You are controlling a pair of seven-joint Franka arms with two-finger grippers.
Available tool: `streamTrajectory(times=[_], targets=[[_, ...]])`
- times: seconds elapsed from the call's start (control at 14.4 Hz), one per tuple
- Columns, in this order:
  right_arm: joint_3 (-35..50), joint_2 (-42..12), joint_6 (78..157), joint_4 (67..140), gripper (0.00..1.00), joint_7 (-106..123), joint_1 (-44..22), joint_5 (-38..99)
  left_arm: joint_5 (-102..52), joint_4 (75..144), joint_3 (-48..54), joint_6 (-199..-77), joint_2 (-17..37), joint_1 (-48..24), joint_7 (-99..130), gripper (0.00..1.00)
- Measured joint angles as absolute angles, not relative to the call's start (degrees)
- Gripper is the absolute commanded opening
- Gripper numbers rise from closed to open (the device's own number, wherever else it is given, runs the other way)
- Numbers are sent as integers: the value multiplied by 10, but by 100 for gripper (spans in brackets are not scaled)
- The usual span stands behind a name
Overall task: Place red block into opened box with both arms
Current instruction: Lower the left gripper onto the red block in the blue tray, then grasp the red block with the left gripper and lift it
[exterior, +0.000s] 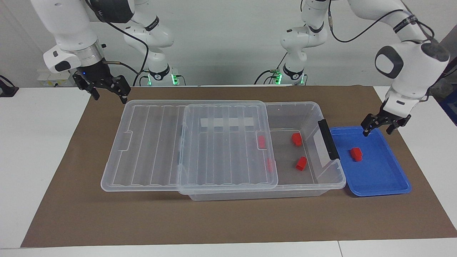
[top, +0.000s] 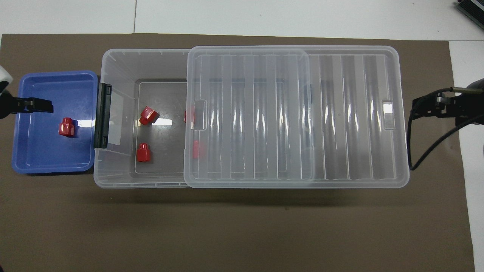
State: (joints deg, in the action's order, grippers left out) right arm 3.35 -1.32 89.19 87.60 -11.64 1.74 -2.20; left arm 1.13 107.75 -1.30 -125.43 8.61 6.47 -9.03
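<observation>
A red block (exterior: 356, 154) lies in the blue tray (exterior: 389, 178) at the left arm's end of the desk (exterior: 35, 142), touching the clear box (exterior: 314, 110), whose lid (exterior: 228, 142) is slid half off. Other red blocks (exterior: 296, 139) sit inside. The left gripper (exterior: 377, 130) hovers open and empty over the tray's edge; the right gripper (exterior: 109, 93), open and empty, hangs just beyond the box's far end.

A white surface (exterior: 35, 150) carries a brown mat (exterior: 228, 217). On the mat sit 1 clear box (exterior: 307, 110) and, touching its clip end toward the left arm's end, 1 blue tray (exterior: 378, 178).
</observation>
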Motion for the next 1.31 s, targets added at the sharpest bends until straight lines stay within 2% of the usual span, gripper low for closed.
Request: streamTrajectory(times=[0.21,0.55,1.11,1.18,1.25,1.31], targets=[[34,-13,892,876,100,-116,17,-22,11,1122,-15,-1332,135,77,-108,100],[33,-13,892,876,100,-116,19,-22,11,1124,-14,-1364,176,94,-170,100],[33,-13,892,876,100,-116,19,-22,11,1141,-11,-1399,185,93,-170,100],[33,-13,892,876,100,-116,19,-22,11,1151,-11,-1412,186,94,-170,97],[33,-13,892,876,100,-116,19,-22,11,1158,-11,-1422,187,94,-170,75],[33,-13,892,876,100,-116,19,-22,11,1163,-11,-1425,187,94,-170,46]])
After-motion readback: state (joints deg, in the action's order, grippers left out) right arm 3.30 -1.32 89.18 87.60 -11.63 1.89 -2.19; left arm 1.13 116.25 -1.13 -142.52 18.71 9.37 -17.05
